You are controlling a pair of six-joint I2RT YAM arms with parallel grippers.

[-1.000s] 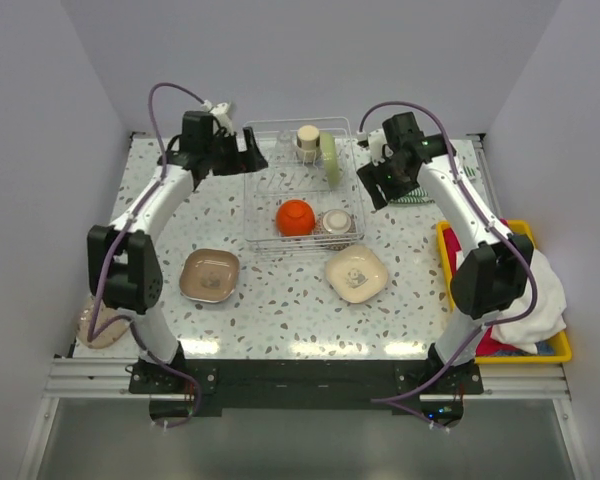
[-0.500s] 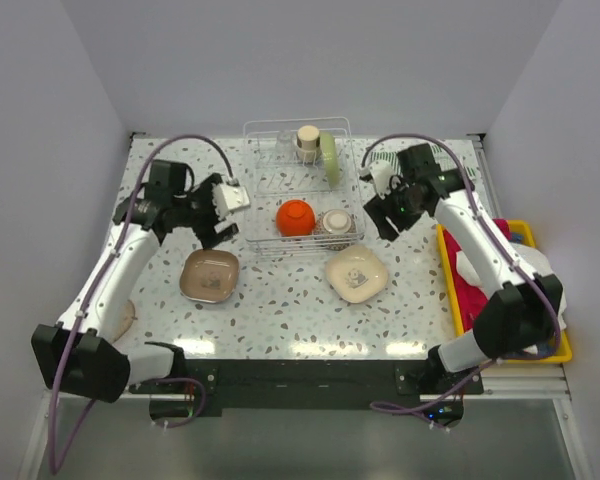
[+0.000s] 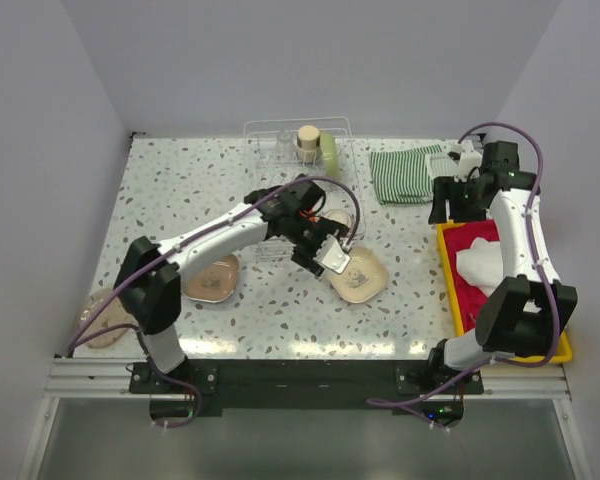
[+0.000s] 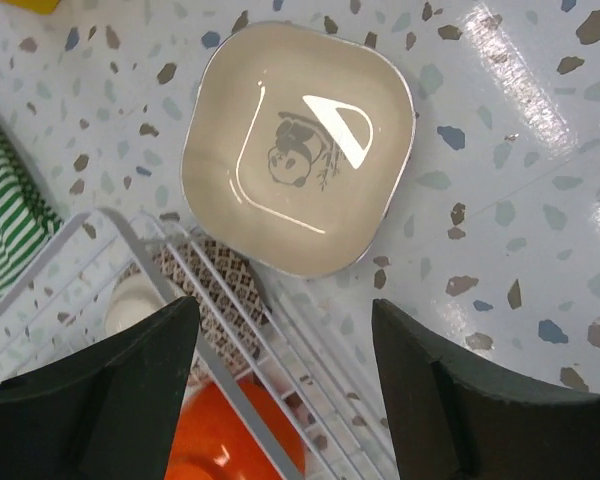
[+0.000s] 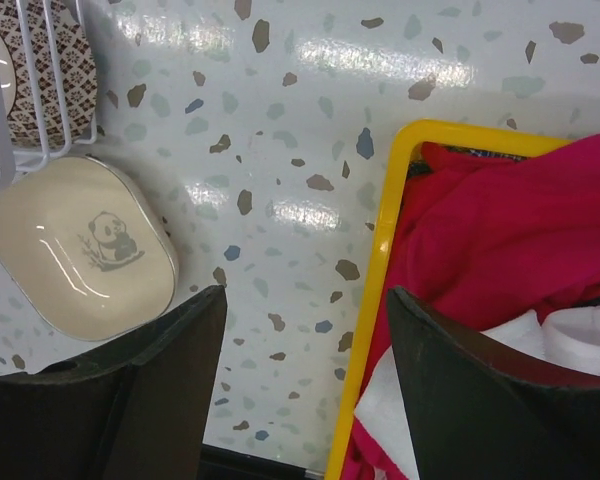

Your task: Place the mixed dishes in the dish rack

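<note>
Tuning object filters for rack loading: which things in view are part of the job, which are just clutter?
Job: dish rack, cream panda plate, brown plate, orange bowl, grey patterned bowl, cream cup, green plate, pale round plate.
Clutter: striped green cloth, yellow tray, pink cloth, white cloth.

top external: overlooking the whole table (image 3: 280, 305) from the near edge.
wrists: both facing down at a slant, close.
shared: all are showing the cream plate (image 4: 298, 148).
</note>
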